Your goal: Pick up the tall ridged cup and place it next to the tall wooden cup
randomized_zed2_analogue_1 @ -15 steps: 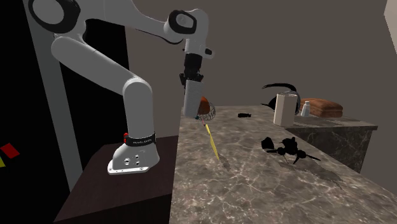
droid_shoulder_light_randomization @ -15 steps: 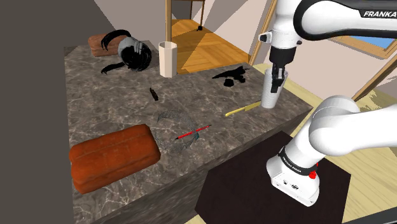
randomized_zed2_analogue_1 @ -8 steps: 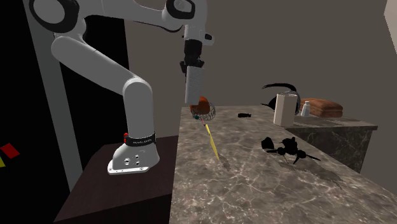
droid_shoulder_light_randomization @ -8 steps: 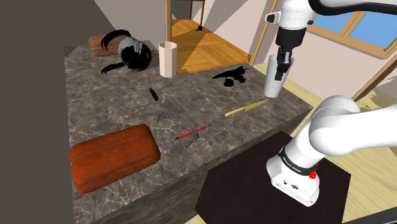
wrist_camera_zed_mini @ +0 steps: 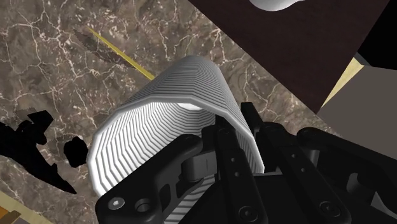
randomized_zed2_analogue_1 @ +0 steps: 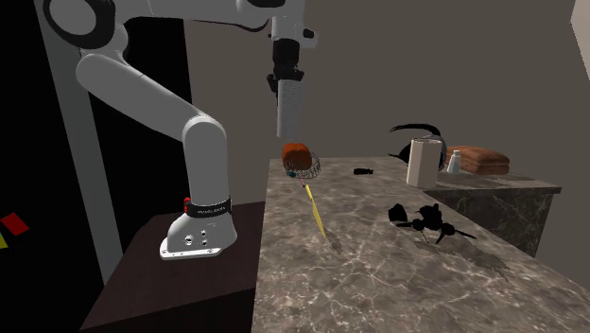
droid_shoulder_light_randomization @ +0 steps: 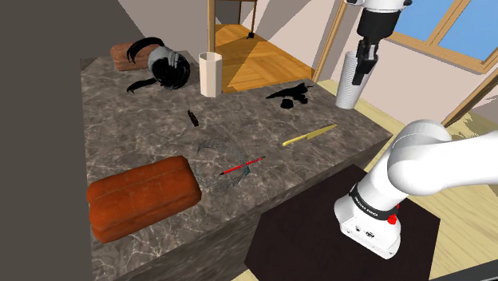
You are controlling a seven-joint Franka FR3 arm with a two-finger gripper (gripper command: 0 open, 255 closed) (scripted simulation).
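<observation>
Black object (droid_shoulder_light_randomization: 289, 96) between ridged cup (droid_shoulder_light_randomization: 345, 88) and beige cup (droid_shoulder_light_randomization: 210, 76)

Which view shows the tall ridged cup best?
Wrist view: the ridged cup shows its ridges and open mouth, rim clasped by the gripper. Shoulder and second exterior views show it held in the air, clear of the counter.

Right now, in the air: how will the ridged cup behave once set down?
Probably tippy: the ridged cup is tall and narrow. Likely grippy: its wall is ribbed. May swing: the pincer clasps one wall only.
</observation>
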